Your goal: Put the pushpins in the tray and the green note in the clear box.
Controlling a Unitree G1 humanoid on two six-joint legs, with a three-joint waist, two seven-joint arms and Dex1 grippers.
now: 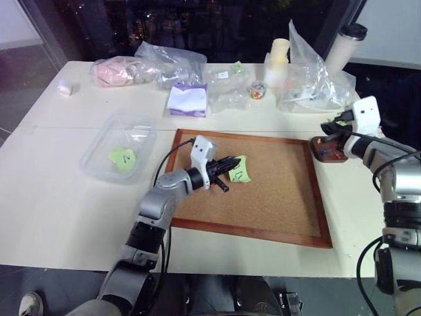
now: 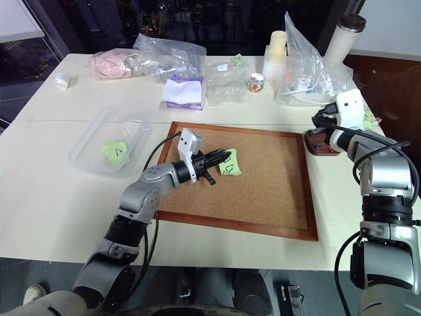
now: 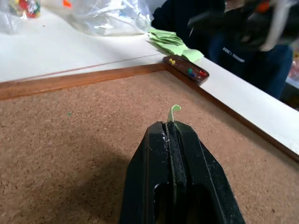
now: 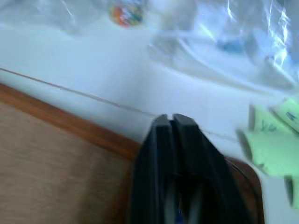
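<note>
the left gripper is closed on the edge of the green note, over the cork board. the right gripper is closed with nothing in it, above the tray, where pushpins lie. the clear box stands left of the board, with another green note inside.

The green note on the cork board bears a black handwritten scribble, unreadable. Another note in the clear box shows a mark like "2".
</note>
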